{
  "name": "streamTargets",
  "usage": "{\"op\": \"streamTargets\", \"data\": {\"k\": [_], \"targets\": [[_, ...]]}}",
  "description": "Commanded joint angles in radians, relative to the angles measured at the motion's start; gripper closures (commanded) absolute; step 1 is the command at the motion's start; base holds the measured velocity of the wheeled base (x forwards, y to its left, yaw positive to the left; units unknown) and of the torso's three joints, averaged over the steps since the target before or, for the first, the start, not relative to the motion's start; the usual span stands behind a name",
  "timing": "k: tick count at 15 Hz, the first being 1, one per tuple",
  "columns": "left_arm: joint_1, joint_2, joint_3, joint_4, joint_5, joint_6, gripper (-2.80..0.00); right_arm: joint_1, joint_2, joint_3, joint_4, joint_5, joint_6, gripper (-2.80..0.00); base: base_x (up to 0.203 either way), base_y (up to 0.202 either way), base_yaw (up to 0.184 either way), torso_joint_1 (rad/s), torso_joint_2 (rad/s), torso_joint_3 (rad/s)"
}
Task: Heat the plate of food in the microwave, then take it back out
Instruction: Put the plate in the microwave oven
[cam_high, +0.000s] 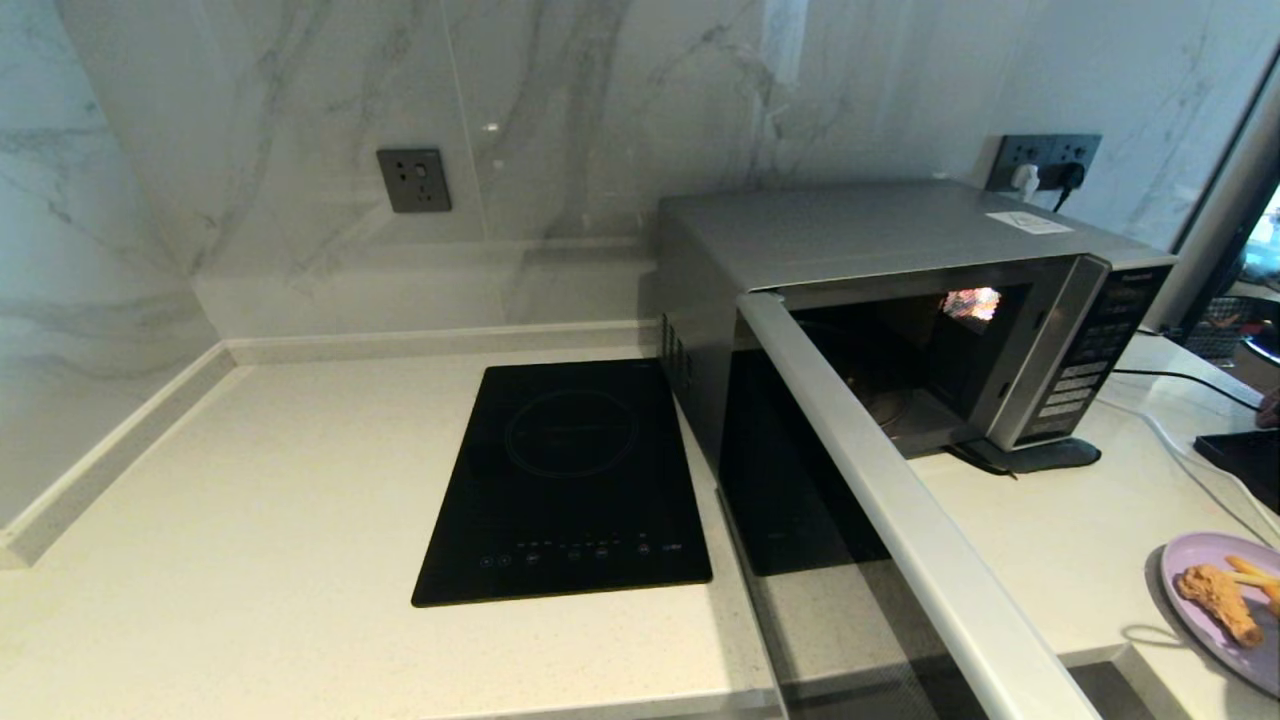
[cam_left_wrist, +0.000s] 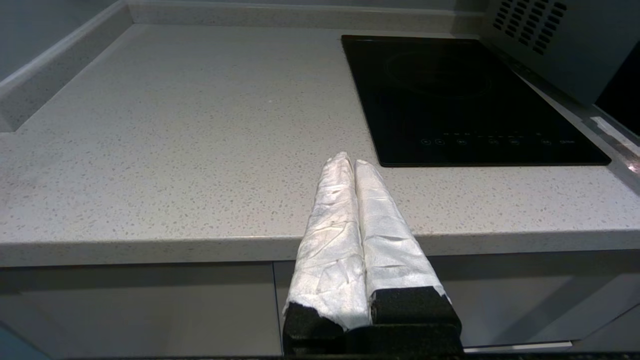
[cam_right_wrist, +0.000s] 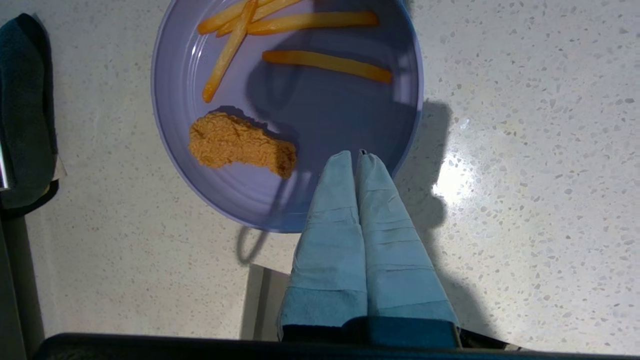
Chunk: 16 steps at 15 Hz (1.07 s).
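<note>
The large silver-grey boxy microwave (cam_high: 900, 300) stands on the pale speckled stone counter (cam_high: 250, 500) with its dark glass door (cam_high: 860, 520) swung wide open. The flat black induction hob (cam_high: 570, 480) lies just beside it. The small round lilac plate of food (cam_right_wrist: 260, 200), with 1 fried chunk and 5 fries, rests on the counter to the right of the microwave. The right gripper (cam_right_wrist: 356, 156) hovers over the plate's rim, fingers pressed together and empty. The left gripper (cam_left_wrist: 350, 162) hangs at the counter's front edge near the hob, also clenched on nothing.
</note>
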Motion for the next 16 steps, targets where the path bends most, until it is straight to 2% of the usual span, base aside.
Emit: {"op": "streamTargets", "data": {"k": [1,2,3,9,13,16], "targets": [[0.000,0.001,0.000,0.000,0.001,0.000,0.00,-0.004,0.009,0.002,0.003,0.000,0.004,0.00,0.000,0.000,0.000,0.000,0.00,0.000],[0.000,0.001,0.000,0.000,0.001,0.000,0.00,-0.004,0.010,0.004,0.003,0.000,0.003,0.00,0.000,0.000,0.000,0.000,0.00,0.000],[0.000,0.001,0.000,0.000,0.001,0.000,0.00,-0.004,0.015,0.007,0.002,0.000,0.000,-2.80,0.000,0.000,0.000,0.000,0.00,0.000],[0.000,0.001,0.000,0.000,0.001,0.000,0.00,-0.021,0.048,0.002,0.018,-0.003,0.011,-2.80,0.000,0.000,0.000,0.000,0.00,0.000],[0.000,0.001,0.000,0.000,0.001,0.000,0.00,-0.049,0.062,-0.028,0.177,-0.008,0.003,-2.80,0.000,0.000,0.000,0.000,0.00,0.000],[0.000,0.001,0.000,0.000,0.001,0.000,0.00,-0.052,0.072,-0.037,0.189,-0.008,0.002,-2.80,0.000,0.000,0.000,0.000,0.00,0.000]]}}
